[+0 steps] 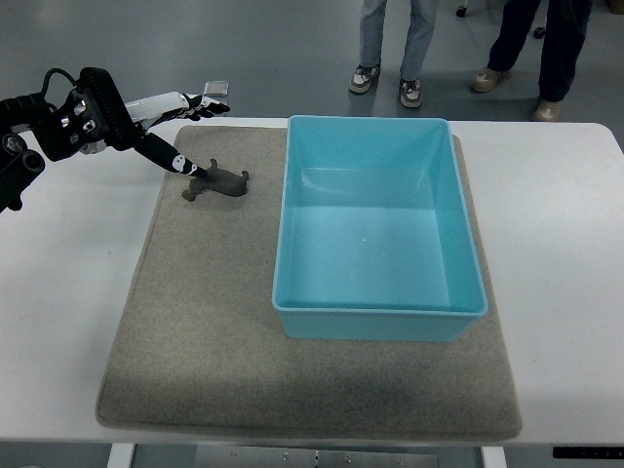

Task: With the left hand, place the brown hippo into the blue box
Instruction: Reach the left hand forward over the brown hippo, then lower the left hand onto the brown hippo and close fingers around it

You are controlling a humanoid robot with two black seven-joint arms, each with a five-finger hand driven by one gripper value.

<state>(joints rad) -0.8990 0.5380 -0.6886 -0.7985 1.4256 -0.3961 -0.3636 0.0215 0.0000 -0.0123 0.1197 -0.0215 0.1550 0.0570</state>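
Left hand [161, 122] over mat [195, 322], fingers [180, 162] spread, one tip touching brown hippo [216, 182] w/o a grip; hippo lies just left of blue box [378, 229].

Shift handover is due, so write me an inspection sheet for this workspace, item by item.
Surface: white table with a grey mat laid across its middle.
Job's things: brown hippo lies on the mat's far left part, outside the blue box; the box stands on the mat to the hippo's right and holds nothing.
Clutter: nothing seen.
Hands: left hand reaches in from the left, fingers spread, one dark fingertip at the hippo's left end, not grasping it; right hand not in view.
Cables: black cable loops over the left arm.
Surroundings: grey floor; two people's legs stand beyond the table's far edge.
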